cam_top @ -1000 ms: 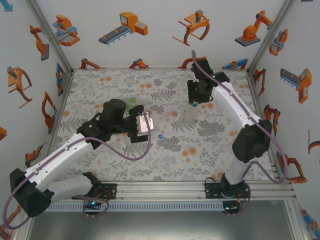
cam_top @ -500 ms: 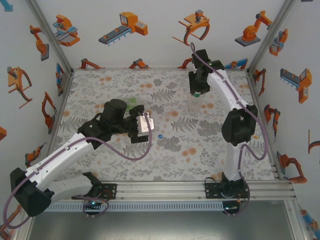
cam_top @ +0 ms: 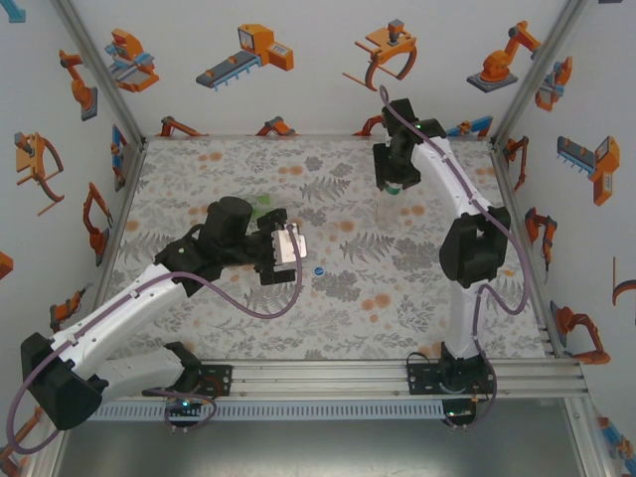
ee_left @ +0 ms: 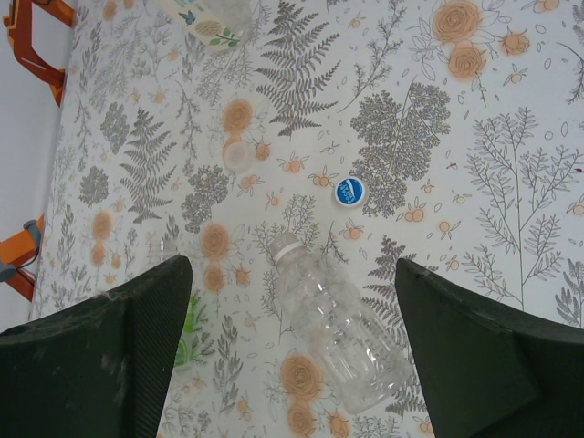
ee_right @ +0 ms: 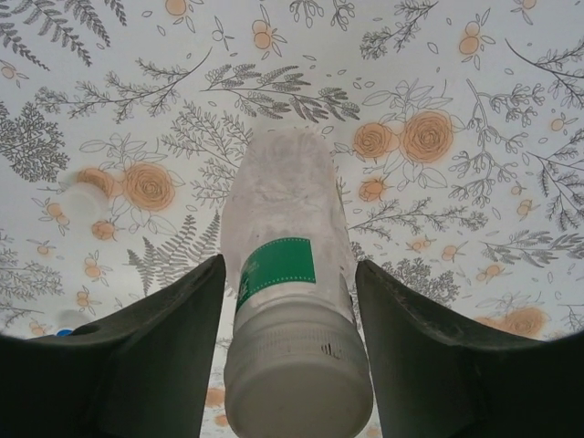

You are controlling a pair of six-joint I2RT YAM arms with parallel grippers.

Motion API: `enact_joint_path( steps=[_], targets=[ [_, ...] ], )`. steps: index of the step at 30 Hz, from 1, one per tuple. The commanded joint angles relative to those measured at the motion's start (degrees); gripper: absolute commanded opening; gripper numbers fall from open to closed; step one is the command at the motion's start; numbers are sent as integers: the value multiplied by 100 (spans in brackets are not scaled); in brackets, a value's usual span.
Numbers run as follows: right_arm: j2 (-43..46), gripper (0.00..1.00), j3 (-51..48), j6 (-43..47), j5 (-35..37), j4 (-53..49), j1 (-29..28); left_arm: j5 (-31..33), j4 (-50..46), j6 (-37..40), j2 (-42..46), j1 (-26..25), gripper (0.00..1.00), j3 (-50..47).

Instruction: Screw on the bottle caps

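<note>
A clear bottle (ee_left: pixel 339 327) lies on the flowered mat with no cap on its neck. My left gripper (ee_left: pixel 292 272) (cam_top: pixel 288 246) hovers open above it, a finger on each side. A blue cap (ee_left: pixel 349 192) (cam_top: pixel 318 269) lies just beyond the neck, and a whitish cap (ee_left: pixel 237 155) further to the left. At the back, a second bottle (ee_right: pixel 290 246) with a green label stands upright, wearing a wide whitish cap (ee_right: pixel 297 383). My right gripper (ee_right: pixel 290 265) (cam_top: pixel 391 187) straddles that cap with its jaws open and a small gap on each side.
A green scrap (ee_left: pixel 187 327) lies by my left finger. The labelled bottle's base (ee_left: pixel 214 16) shows at the top of the left wrist view. The mat's left edge meets a white wall with orange prints (ee_left: pixel 27 55). Open mat stretches to the right.
My right jaws have widened off the capped bottle, and the right arm's elbow has swung up and back. The left arm has barely moved.
</note>
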State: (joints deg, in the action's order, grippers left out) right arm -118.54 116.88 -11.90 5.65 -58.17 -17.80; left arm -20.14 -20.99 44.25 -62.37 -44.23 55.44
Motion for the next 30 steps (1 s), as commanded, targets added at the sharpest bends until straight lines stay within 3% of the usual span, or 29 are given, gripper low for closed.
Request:
enact_joint_path(
  steps=[1,13,20,27,30],
  targets=[
    [-62,60,250,63,33,-227,18,-51,22,-18,-40,-38,84,160],
    [105,65,770,65,-30,-551,17,-44,28,-65,-80,-33,85,171],
    [492,65,1026,112,28,-870,3,340,-215,-489,-437,8,85,506],
    [1514,65,167,91,27,-647,-58,927,-1212,-1329,-1256,77,87,1475],
    [1965,65,-324,40,37,-481,-67,1242,-1677,-1652,-1727,87,80,1985]
  ],
)
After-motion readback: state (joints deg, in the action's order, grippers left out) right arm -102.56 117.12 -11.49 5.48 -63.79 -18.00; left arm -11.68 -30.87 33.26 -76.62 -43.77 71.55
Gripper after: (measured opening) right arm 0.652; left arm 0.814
